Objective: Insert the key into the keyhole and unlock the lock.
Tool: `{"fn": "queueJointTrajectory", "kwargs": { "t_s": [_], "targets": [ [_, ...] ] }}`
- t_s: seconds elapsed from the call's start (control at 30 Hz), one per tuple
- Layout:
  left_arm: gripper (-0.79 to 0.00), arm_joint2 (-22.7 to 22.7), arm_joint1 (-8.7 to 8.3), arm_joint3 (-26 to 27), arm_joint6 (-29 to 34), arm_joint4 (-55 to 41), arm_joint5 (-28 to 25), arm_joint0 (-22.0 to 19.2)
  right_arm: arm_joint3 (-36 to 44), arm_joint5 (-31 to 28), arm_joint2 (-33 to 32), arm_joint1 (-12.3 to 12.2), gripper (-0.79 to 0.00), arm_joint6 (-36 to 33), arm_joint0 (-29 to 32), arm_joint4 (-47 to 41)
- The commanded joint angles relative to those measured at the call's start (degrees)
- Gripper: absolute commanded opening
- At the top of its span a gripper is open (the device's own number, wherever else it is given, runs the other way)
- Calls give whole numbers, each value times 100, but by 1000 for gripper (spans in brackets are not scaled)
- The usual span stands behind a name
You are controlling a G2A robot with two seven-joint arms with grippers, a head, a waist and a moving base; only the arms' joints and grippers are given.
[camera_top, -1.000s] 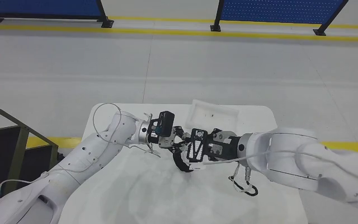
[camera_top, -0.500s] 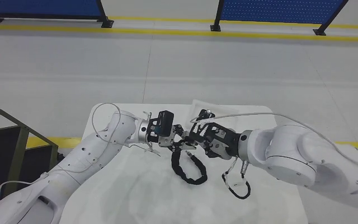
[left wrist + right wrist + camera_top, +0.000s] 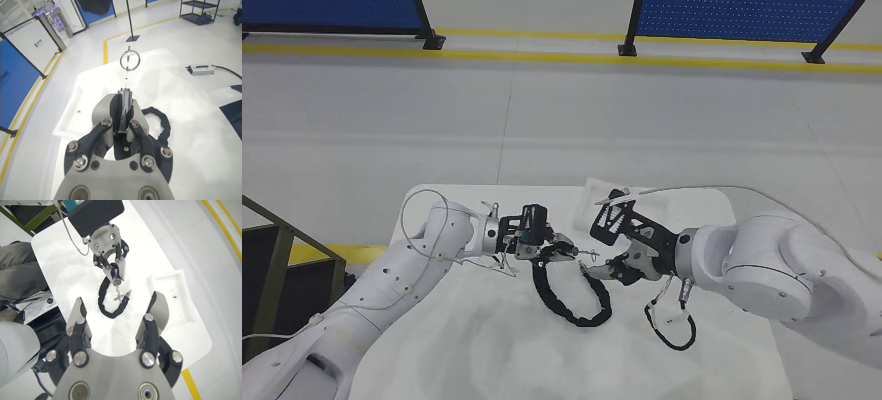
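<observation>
Chrome lock [image 3: 115,274] is sitting pinched in left claw [image 3: 124,106], keyed end pointing at right claw [image 3: 118,297] | right claw is hovering spread, facing dangling key ring [image 3: 130,61].

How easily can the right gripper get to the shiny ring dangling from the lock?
Probably quite easily. The right gripper is open and faces the ring, which hangs free off the lock barrel held in the left gripper. Nothing seems to be between them.

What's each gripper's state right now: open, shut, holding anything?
The left gripper is shut on the lock cylinder, with the key ring hanging from its end.
The right gripper is open and empty.
</observation>
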State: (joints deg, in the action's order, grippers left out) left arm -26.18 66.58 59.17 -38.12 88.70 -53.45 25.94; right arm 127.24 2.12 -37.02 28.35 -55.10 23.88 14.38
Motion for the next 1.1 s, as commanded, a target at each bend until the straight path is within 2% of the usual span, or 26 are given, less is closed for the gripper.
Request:
{"fn": "queueJointTrajectory", "kwargs": {
  "t_s": [0.0, 0.2, 0.23, 0.27, 0.3, 0.33, 0.37, 0.53, 0.67, 0.9, 1.07],
  "targets": [
    [-785, -12, -22, -85, 255, 127, 77, 84, -27, -54, -88, -28, 0, 15, 83, -3],
    [-785, 2, -36, -191, 500, 272, -35, 279, -140, -266, -308, -86, 0, 211, 337, 15],
    [-751, 14, -29, -196, 543, 303, -55, 292, -151, -316, -333, -90, 0, 217, 371, 22],
    [-631, 16, -20, -208, 531, 283, -99, 309, -165, -358, -357, -93, 0, 220, 400, 29],
    [-416, 23, -10, -236, 563, 306, -114, 311, -179, -396, -377, -92, 0, 234, 428, 33],
    [-89, 39, 2, -263, 638, 354, -123, 305, -198, -439, -392, -89, 0, 247, 457, 28],
    [0, 59, 19, -266, 682, 375, -164, 303, -224, -496, -403, -83, 0, 262, 482, 24],
    [0, -1, 67, -295, 404, 258, -288, 257, -469, -999, -377, -8, 0, 359, 529, 196],
    [0, -181, 24, -276, 202, 355, -253, 82, -906, -1461, -273, 129, 0, 679, 497, 349],
    [0, -689, -147, -174, -184, 485, -455, -430, -1848, -2242, -80, 475, 0, 1136, 153, 464],
    [0, -717, -196, -320, -409, 407, -455, -933, -2662, -2863, 49, 785, 0, 1238, -315, 142]
  ]
}}
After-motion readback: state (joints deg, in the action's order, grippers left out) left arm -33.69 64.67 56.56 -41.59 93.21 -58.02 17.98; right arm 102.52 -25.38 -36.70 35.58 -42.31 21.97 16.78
